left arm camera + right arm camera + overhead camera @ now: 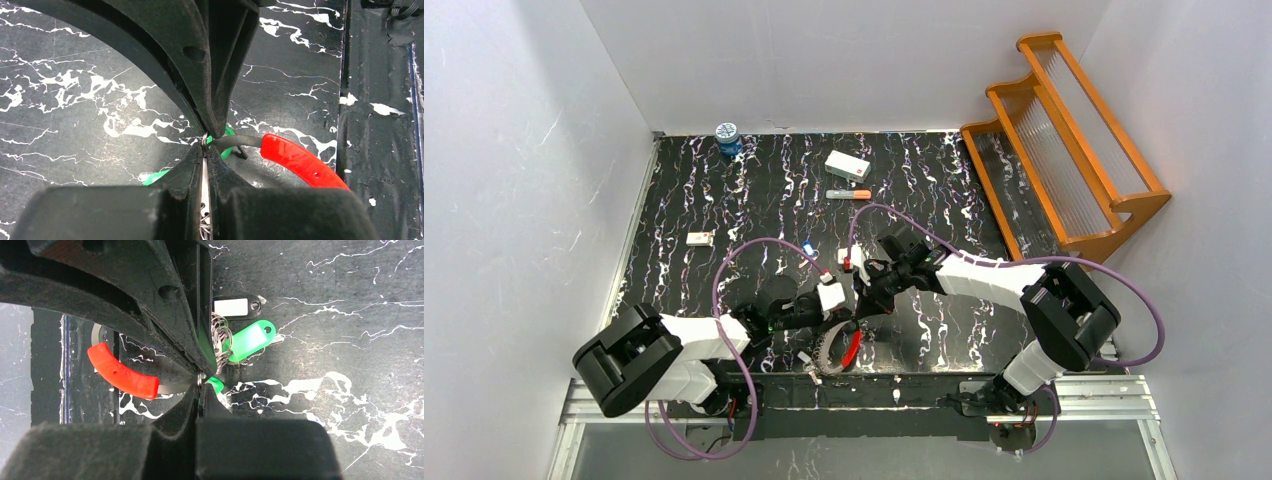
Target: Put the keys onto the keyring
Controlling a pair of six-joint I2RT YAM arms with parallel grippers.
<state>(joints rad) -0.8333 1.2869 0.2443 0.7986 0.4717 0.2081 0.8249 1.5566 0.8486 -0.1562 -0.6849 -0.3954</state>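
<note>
My left end effector (205, 143) and right end effector (199, 381) both clamp the keyring (122, 374) beside its red arc; I'd ease the green-tagged key (248, 340) on slowly.

L end effector (206, 142) & R end effector (200, 380) crowd together at keyring (852, 348), no passage betw. Far surface (754, 190) mostly open; box (847, 166), marker (849, 194) mid-rear, rack (1064, 150) along R side.
</note>
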